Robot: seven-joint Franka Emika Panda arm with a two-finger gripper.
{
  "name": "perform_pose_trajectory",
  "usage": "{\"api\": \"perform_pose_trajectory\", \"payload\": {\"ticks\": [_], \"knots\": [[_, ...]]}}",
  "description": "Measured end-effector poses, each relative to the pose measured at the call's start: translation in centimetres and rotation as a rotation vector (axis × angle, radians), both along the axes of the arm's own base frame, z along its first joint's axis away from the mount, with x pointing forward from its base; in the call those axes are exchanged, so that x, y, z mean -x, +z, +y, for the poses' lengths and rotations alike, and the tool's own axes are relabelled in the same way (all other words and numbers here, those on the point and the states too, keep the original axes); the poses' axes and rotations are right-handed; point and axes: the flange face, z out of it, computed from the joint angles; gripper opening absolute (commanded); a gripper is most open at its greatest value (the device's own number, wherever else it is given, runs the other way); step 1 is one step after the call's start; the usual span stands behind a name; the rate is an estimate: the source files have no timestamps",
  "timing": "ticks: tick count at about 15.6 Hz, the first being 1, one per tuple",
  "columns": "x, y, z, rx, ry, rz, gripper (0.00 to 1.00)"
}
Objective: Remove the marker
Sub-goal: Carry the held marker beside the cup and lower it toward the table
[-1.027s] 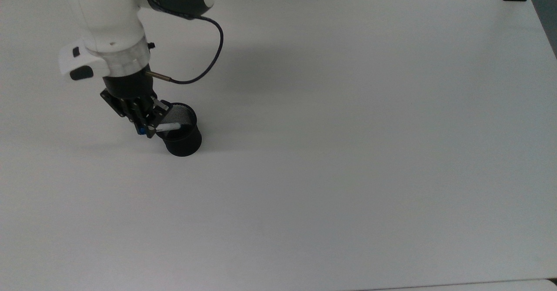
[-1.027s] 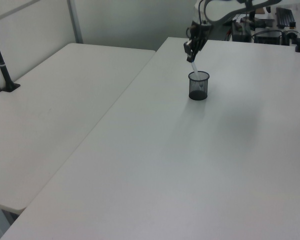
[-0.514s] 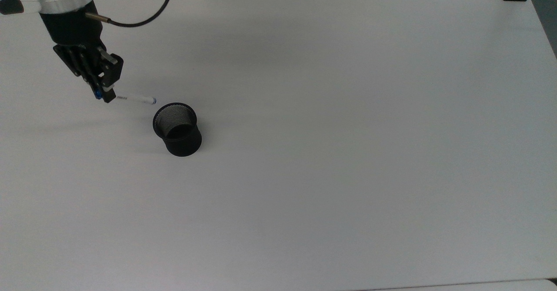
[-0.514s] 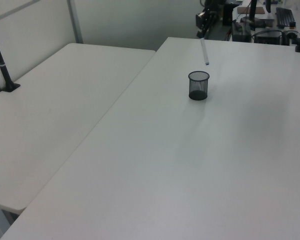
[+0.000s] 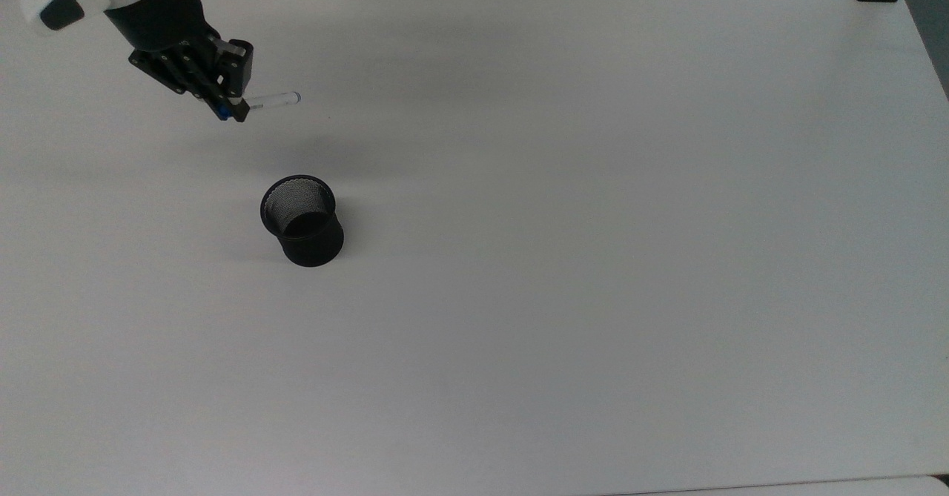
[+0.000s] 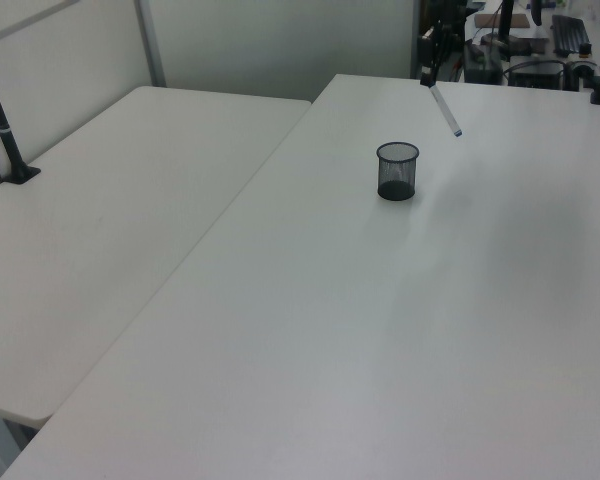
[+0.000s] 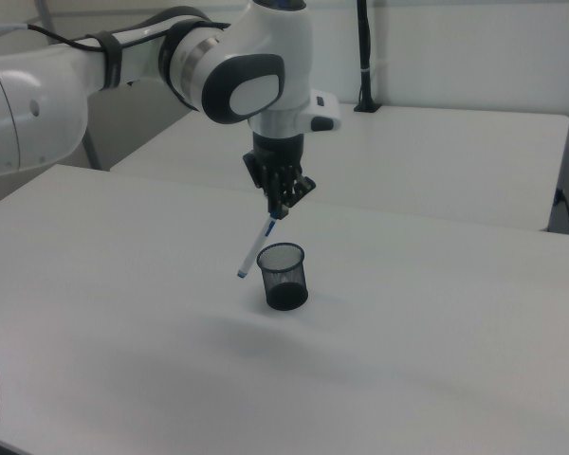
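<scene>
1. I judge the marker to be light, stiff and smooth-barrelled: easy to lift, but liable to swivel or slip between two narrow fingers if it is held near one end.

2. It is pinched at the capped end, so the long white barrel hangs free below. I would rather hold it nearer the middle, where it balances. For a short carry the present hold looks good enough.

3. The end effector is clenched on the marker, fingers closed down to the barrel's width, and it touches nothing else that I can see.

4. In the right view the marker slants down and away from the end effector, its free tip in the air and off the tabletop.

5. The black mesh cup stands below the end effector and to one side, apart from the marker's tip. The marker is fully out of it.

6. In the left view the marker hangs from the end effector above the tabletop beyond the cup. My guess is that only setting it down remains.
</scene>
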Motion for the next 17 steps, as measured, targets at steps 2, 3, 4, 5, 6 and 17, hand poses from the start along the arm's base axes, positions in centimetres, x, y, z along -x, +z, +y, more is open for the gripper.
{"api": "perform_pose_trajectory", "payload": {"ticks": [2, 3, 4, 5, 6, 17], "knots": [[-0.4, -0.6, 2.4, 0.021, 0.069, 0.035, 0.03], [-0.6, -1.2, 4.9, 0.038, 0.122, 0.075, 0.03], [-0.8, -1.8, 6.8, 0.044, 0.158, 0.103, 0.03], [-1.1, -3.0, 10.3, 0.055, 0.224, 0.156, 0.03], [-1.3, -4.0, 12.8, 0.064, 0.268, 0.186, 0.04], [-1.9, -13.5, 27.2, 0.147, 0.394, 0.334, 0.12]]}}
